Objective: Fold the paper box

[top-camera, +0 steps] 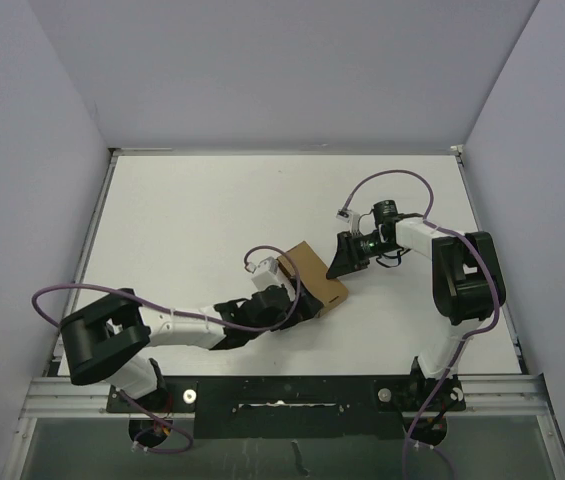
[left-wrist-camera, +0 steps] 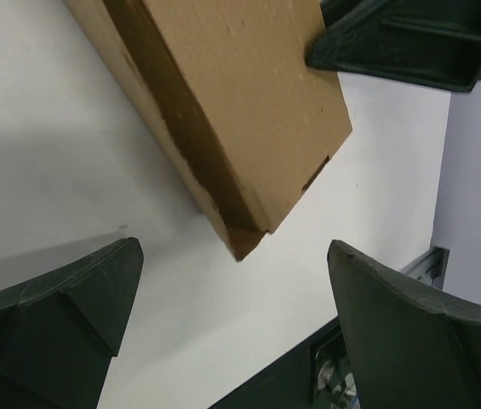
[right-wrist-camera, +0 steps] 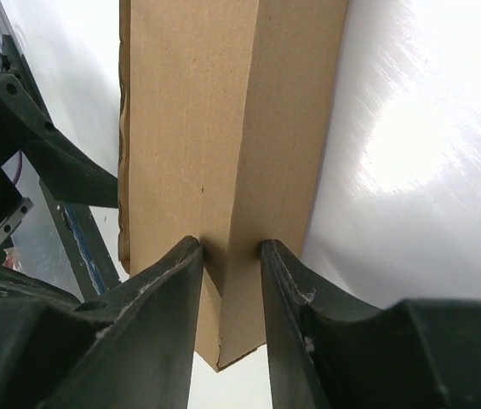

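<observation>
Right gripper (right-wrist-camera: 231, 251) clamped on paper box (right-wrist-camera: 223, 111) edge — left gripper (left-wrist-camera: 233, 256) spread wide, empty, just beside box. Box looks largely folded — final flap tuck probably left.

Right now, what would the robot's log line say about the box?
paper box: held at one edge | right gripper: shut on paper box | left gripper: open, facing box corner, not gripping

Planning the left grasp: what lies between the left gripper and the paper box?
Only bare table between left gripper and paper box, seen in the left wrist view.
</observation>
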